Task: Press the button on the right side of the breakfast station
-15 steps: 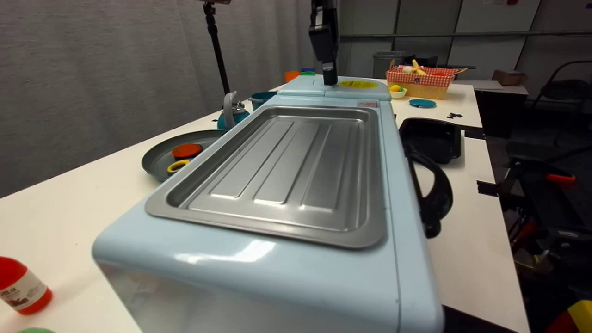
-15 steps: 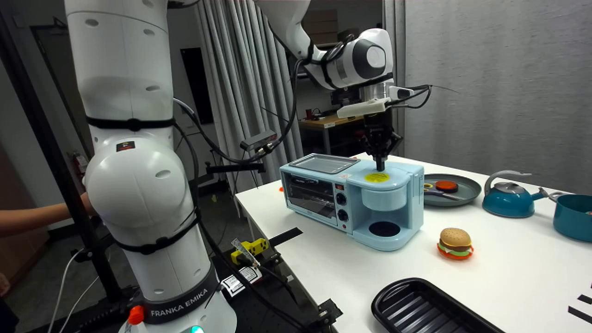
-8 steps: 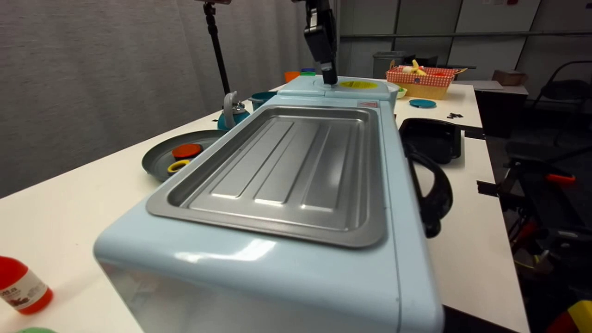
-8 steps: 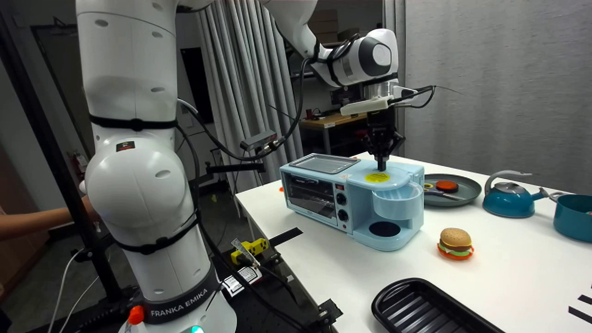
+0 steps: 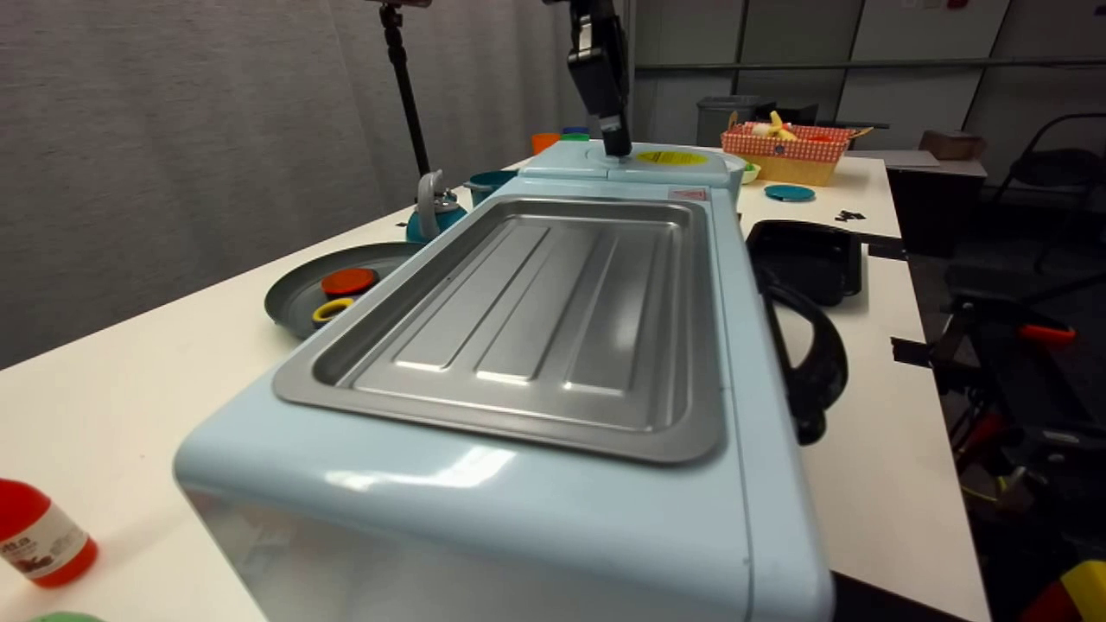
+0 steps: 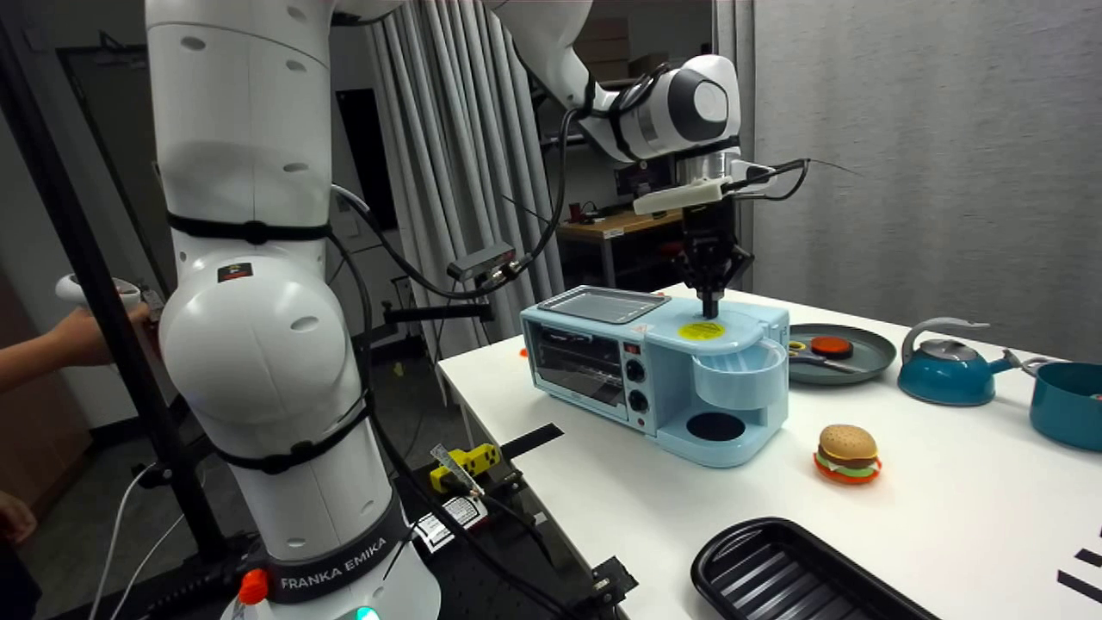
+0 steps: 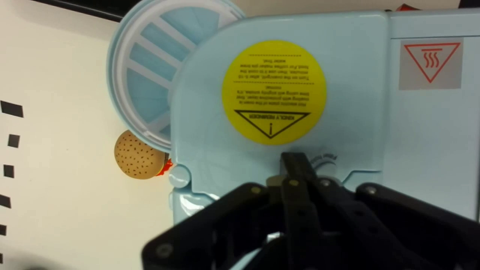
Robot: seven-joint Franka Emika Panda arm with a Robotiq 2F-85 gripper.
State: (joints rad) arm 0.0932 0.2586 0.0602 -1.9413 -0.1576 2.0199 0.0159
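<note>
The pale blue breakfast station (image 6: 667, 317) stands on the table; its ribbed silver tray (image 5: 536, 302) is on top. In the wrist view its lid (image 7: 348, 93) carries a yellow round sticker (image 7: 273, 92). My gripper (image 7: 296, 159) is shut and empty, pointing down with its fingertips at the lid just beside the sticker. It also shows in both exterior views (image 5: 616, 147) (image 6: 710, 308), where the tips appear to touch the lid. A curved outline with faint lettering, perhaps the button (image 7: 325, 169), is partly hidden behind the fingers. A round filter basket (image 6: 740, 383) sticks out from under the lid.
A toy burger (image 6: 848, 454) stands near the station. A grey pan (image 6: 874, 353), a teal kettle (image 6: 947, 379), a teal pot (image 6: 1067, 405) and a black tray (image 6: 775, 568) are also on the table. A red bottle (image 5: 47, 544) is at the table's near left.
The filter basket has swung out from under the lid. My gripper has shifted very slightly along the lid, then stayed still. A person's hand at the far left has risen.
</note>
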